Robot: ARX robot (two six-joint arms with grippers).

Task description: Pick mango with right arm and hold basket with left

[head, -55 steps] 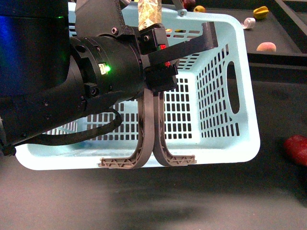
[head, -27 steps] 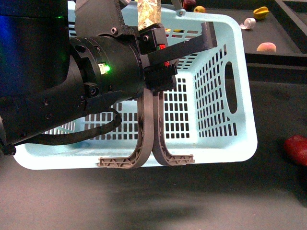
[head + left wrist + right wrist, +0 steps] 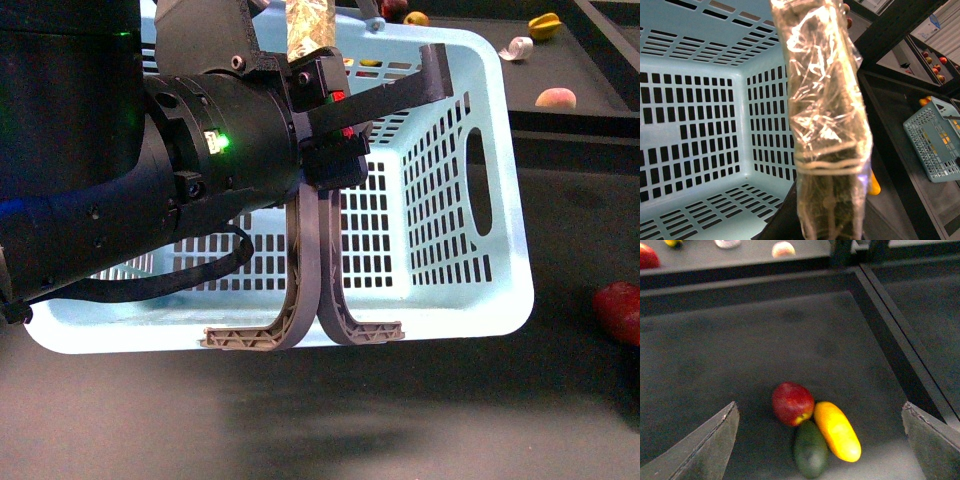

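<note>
1 mango (image 3: 837, 431) on dark matte tray (image 3: 765, 340), black raised rim (image 3: 897, 347) around.

The bench (image 3: 740, 355) is dark grey with raised edges. Three fruits lie on it in a little bunch, all touching: a red fruit (image 3: 792, 403), the yellow-orange mango (image 3: 837, 431) and a dark green fruit (image 3: 810, 448). Farther back, past a ridge, lie a pale peach thing (image 3: 555, 98), a white thing (image 3: 519, 46) and a yellow thing (image 3: 545, 25).
</note>
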